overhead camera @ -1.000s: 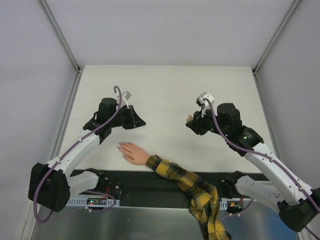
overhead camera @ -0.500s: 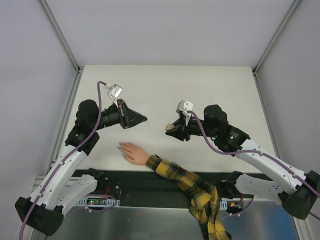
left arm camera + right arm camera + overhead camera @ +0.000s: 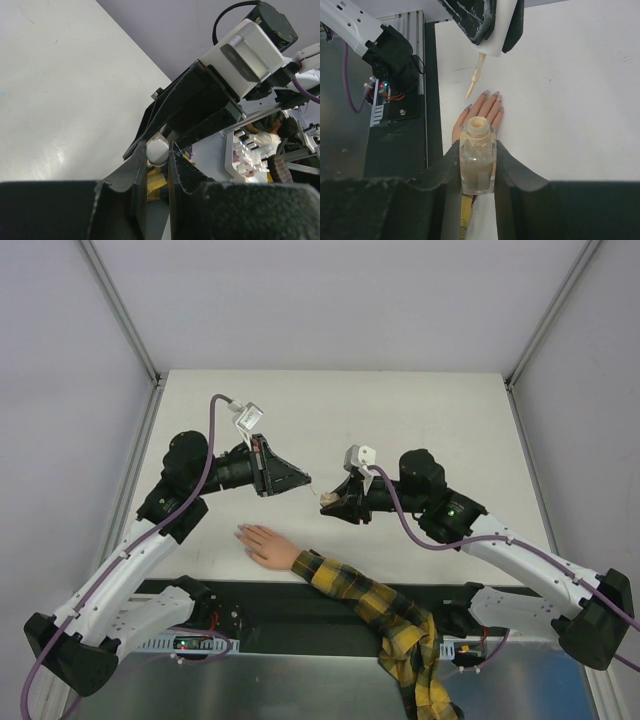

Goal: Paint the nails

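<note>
A small flesh-coloured hand point(image 3: 265, 543) lies flat on the table at the end of a yellow-and-black plaid sleeve point(image 3: 370, 600). Its nails point(image 3: 496, 93) show as tiny dull tips in the right wrist view. My left gripper point(image 3: 298, 481) is shut on a white brush cap point(image 3: 158, 151); its thin brush point(image 3: 475, 76) points sideways, above the hand. My right gripper point(image 3: 333, 502) is shut on a clear polish bottle point(image 3: 478, 155) with an open neck. The bottle hangs in the air just right of the brush tip and above the hand point(image 3: 480, 112).
The white table point(image 3: 420, 420) is walled by grey panels on three sides. A black strip with the arm bases point(image 3: 200, 625) runs along the near edge, and the sleeve drapes over it.
Both arms have swung toward the middle: the left gripper with the brush moved right, the right gripper with the bottle moved left. Brush tip and bottle neck are now close together.
</note>
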